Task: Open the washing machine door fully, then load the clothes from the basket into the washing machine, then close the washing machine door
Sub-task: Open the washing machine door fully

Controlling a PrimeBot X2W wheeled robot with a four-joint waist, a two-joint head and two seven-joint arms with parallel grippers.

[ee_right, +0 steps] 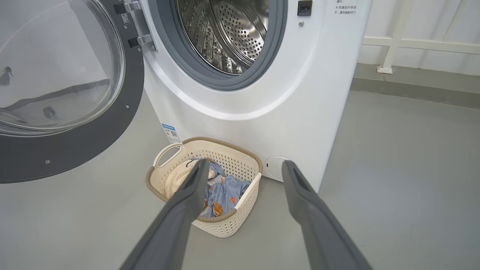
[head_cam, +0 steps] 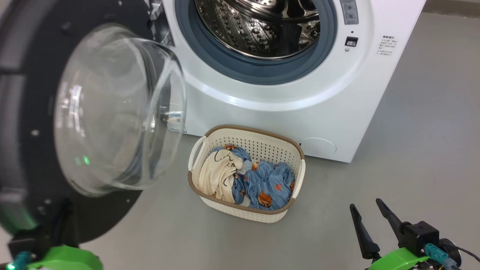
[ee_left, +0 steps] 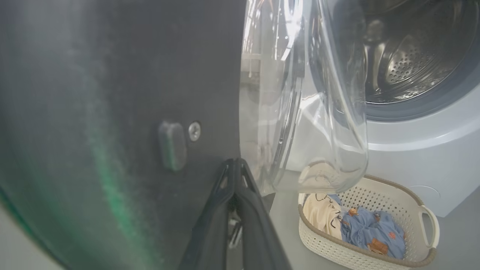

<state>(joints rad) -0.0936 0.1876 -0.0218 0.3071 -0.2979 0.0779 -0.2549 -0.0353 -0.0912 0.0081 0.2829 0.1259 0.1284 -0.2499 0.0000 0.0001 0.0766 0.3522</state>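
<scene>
The washing machine (head_cam: 318, 108) stands with its steel drum (head_cam: 262, 26) exposed. Its door (head_cam: 33, 168) is swung out to the left, glass bowl (head_cam: 116, 108) bulging toward me. On the floor in front sits the basket (head_cam: 258, 148), holding the clothes: a cream garment (head_cam: 215, 178) and a blue bear-print one (head_cam: 268, 183). My left gripper (ee_left: 235, 162) is shut, its tips against the door's dark inner face (ee_left: 112, 112) beside the glass. My right gripper (ee_right: 245, 165) hangs open and empty, above and short of the basket (ee_right: 228, 225); it also shows at the head view's lower right (head_cam: 366, 207).
Bare grey floor (head_cam: 420, 157) spreads to the right of the machine and in front of the basket. A wall with a white rail (ee_right: 420, 45) runs behind on the right. A round service cover (head_cam: 318, 146) sits low on the machine's front.
</scene>
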